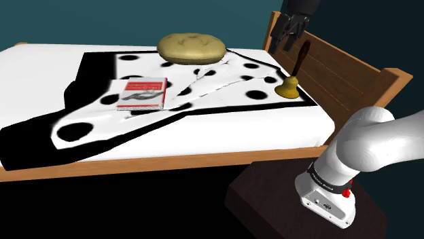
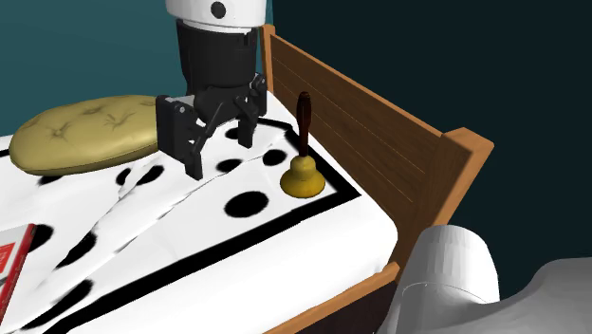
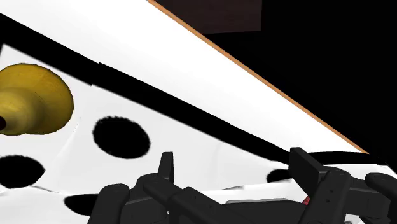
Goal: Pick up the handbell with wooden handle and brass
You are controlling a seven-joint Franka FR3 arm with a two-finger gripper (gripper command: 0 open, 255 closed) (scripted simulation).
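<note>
Claw (image 2: 223, 157) (open wide, empty) above the bed (image 2: 285, 256), apparently mid-approach; handbell (image 2: 305, 177) stands beside and below, so next centre over its handle (image 2: 305, 119) and descend.

Even, fairly bright rendered light falls on the bed (image 1: 41, 68), and its white sheet reads almost flat white. Faint grey shading marks the folds of the spotted quilt (image 1: 224, 81). The handbell (image 3: 35, 102) shows a soft golden gradient. The teal wall (image 1: 102, 20) is dim. The upper right of the wrist view is a pure black area. The white arm (image 1: 380, 139) shades to grey underneath. Edges are crisp throughout.
</note>
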